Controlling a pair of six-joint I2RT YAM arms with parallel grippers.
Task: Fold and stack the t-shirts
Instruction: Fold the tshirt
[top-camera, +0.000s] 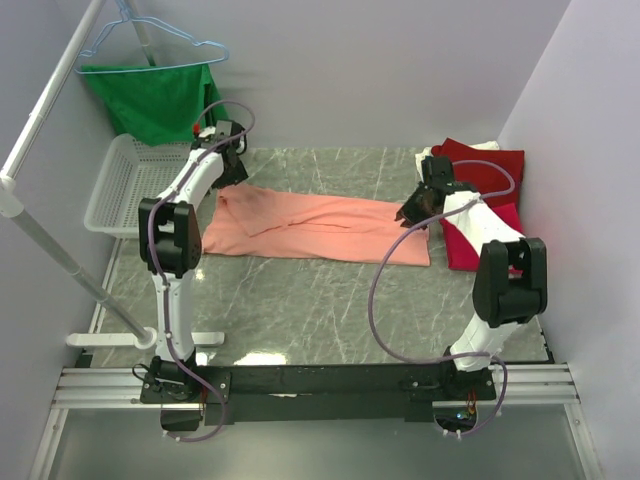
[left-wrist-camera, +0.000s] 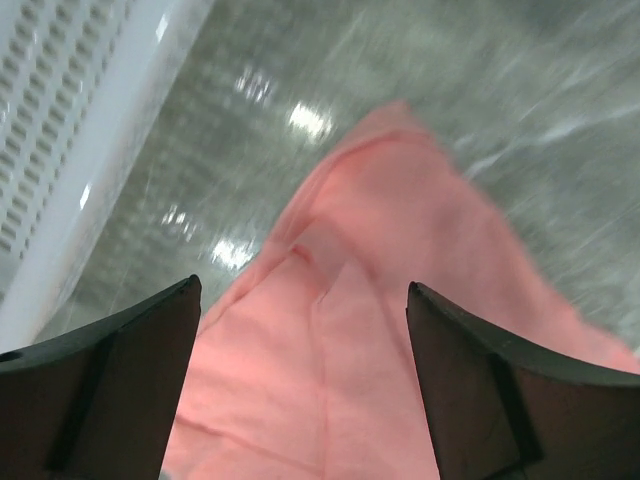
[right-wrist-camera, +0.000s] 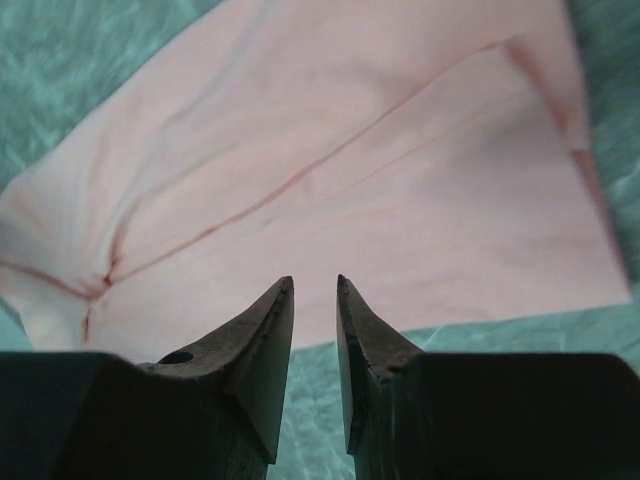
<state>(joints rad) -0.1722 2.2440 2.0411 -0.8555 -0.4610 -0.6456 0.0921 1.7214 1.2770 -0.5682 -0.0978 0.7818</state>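
A salmon-pink t-shirt (top-camera: 320, 228) lies as a long band across the middle of the table, folded lengthwise. My left gripper (top-camera: 228, 175) hovers over its left end, jaws wide open; in the left wrist view (left-wrist-camera: 300, 285) the pink cloth (left-wrist-camera: 400, 300) lies below and between the fingers, untouched. My right gripper (top-camera: 412, 215) is at the shirt's right end. In the right wrist view (right-wrist-camera: 315, 280) its jaws stand a little apart with bare table showing between them, their tips reaching over the cloth's edge (right-wrist-camera: 350, 170). A dark red t-shirt (top-camera: 485, 165) and a crimson-pink one (top-camera: 470, 240) lie at the right.
A white mesh basket (top-camera: 125, 185) stands at the table's left edge, also in the left wrist view (left-wrist-camera: 40, 100). A green garment (top-camera: 155, 100) on a light-blue hanger (top-camera: 150, 40) hangs from a white rail at the back left. Walls close in the back and right.
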